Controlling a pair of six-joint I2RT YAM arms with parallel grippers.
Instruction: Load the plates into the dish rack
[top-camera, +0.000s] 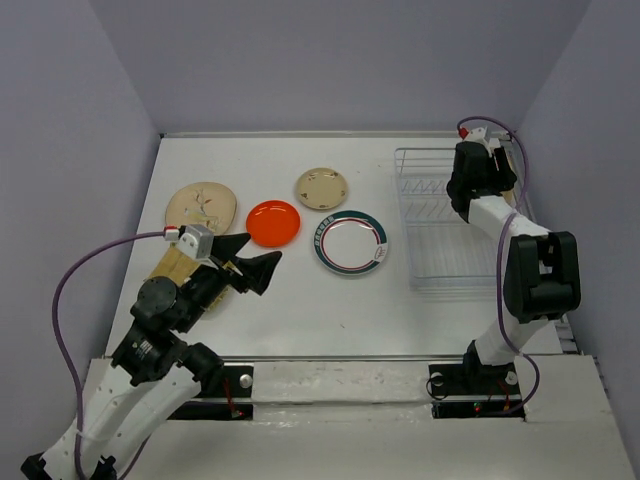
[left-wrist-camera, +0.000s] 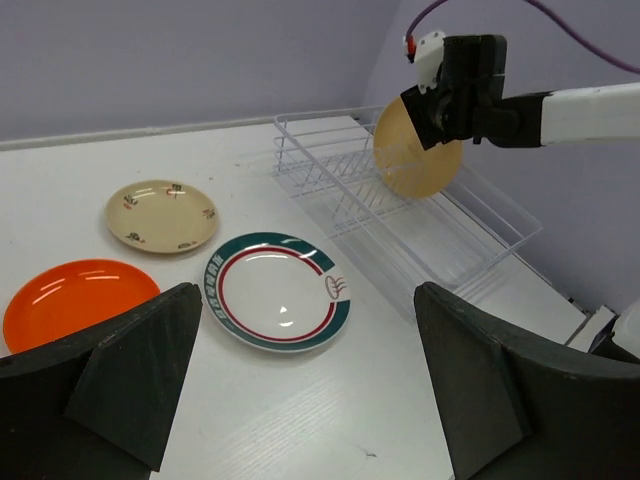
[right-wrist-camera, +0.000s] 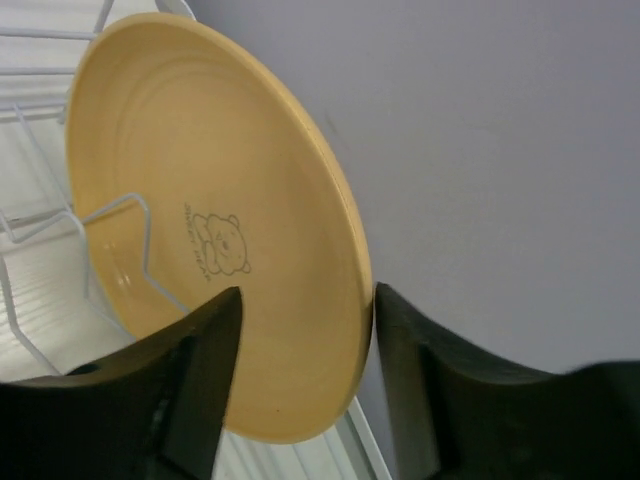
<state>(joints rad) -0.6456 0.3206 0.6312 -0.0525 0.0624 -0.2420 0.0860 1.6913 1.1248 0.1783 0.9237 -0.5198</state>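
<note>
Edgewise in the dish rack (top-camera: 445, 255) stands the tan plate (right-wrist-camera: 230, 150), right jaws parted around its rim, left jaws wide.

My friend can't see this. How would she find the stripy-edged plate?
Find the white wire dish rack on the right of the white table. Nearest it, lying flat, is the round white plate with a green-and-red rim. The orange-red plate and cream patterned plate beside it lack that ringed border.

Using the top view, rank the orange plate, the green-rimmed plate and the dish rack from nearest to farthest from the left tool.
1. Orange plate: just beyond the left tool.
2. Green-rimmed plate: mid-scene, off to the tool's right.
3. Dish rack: far right side.
</note>
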